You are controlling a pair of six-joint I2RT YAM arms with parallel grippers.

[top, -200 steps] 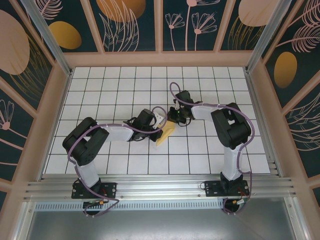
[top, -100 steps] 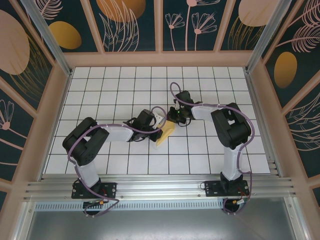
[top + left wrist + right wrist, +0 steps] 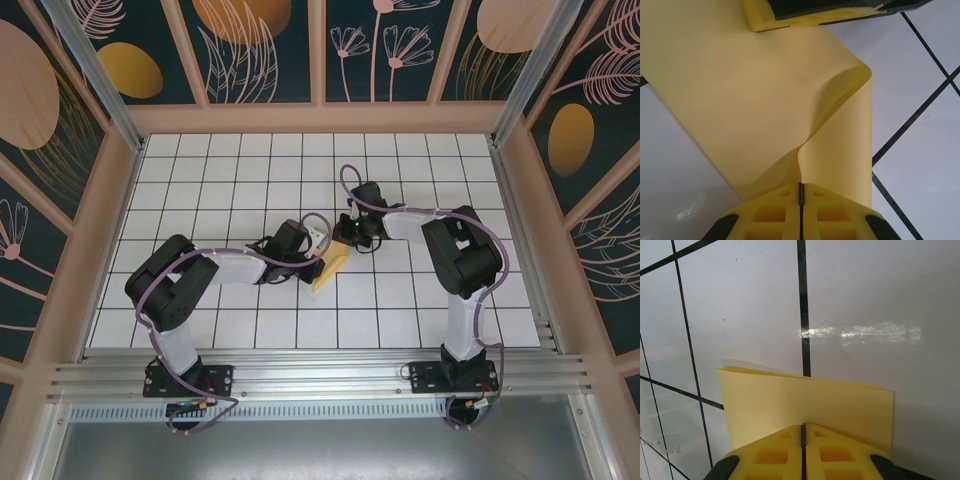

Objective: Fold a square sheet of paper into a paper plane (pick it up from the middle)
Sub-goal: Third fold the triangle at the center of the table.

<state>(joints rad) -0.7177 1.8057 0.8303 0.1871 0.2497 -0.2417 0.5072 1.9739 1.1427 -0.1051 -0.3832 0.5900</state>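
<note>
Here the left gripper (image 3: 800,187) is clamped shut on one edge of the buckled yellow square sheet of paper (image 3: 755,90), mid-table. Beyond it, the right gripper (image 3: 803,428) pinches the folded opposite edge just above the white grid tabletop (image 3: 865,300).

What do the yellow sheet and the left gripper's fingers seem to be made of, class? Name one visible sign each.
The square sheet of paper: thin matte paper; it curls without cracking. The left gripper's fingers: matte yellow moulded plastic or rubber, judging by recessed cells.
</note>
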